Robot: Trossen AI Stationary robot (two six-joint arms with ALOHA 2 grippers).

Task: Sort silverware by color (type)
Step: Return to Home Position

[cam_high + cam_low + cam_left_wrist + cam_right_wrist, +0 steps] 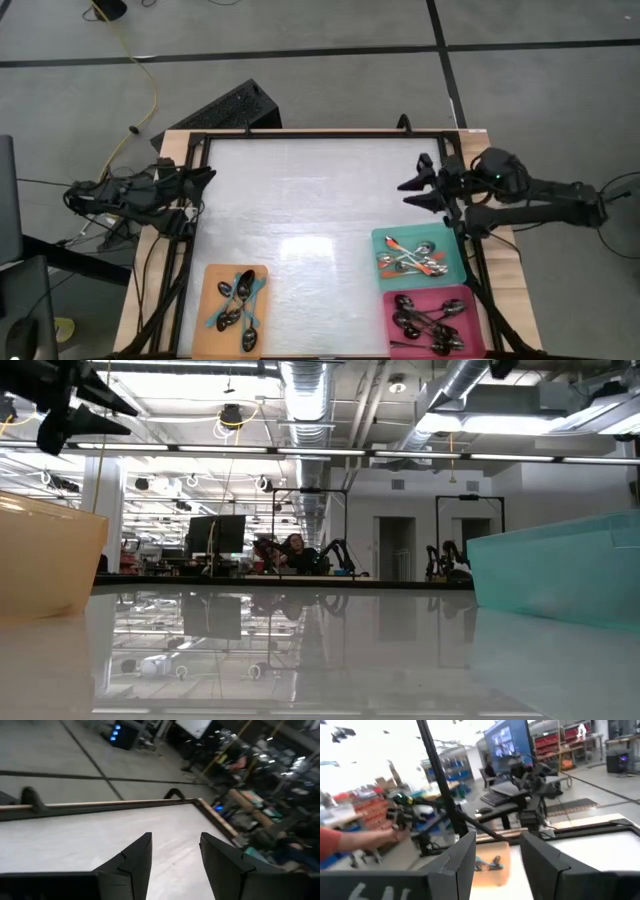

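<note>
Judging the spoons (238, 303) light, stiff and slick, I reckoned their thin handles the place to pinch, though heaped neighbours crowded each one. Teal-handled ones lay in the orange tray (212, 275) near left, orange-handled in the teal tray (452, 240) at right, and black in the pink tray (472, 300) nearest. My left gripper (207, 178) hung open far left. My right gripper (408, 195) hung open just beyond the teal tray.

The white tabletop (300, 200) looks smooth and glossy inside a pale wood border (140, 300), and the spoons (430, 320) have shiny metal bowls.
</note>
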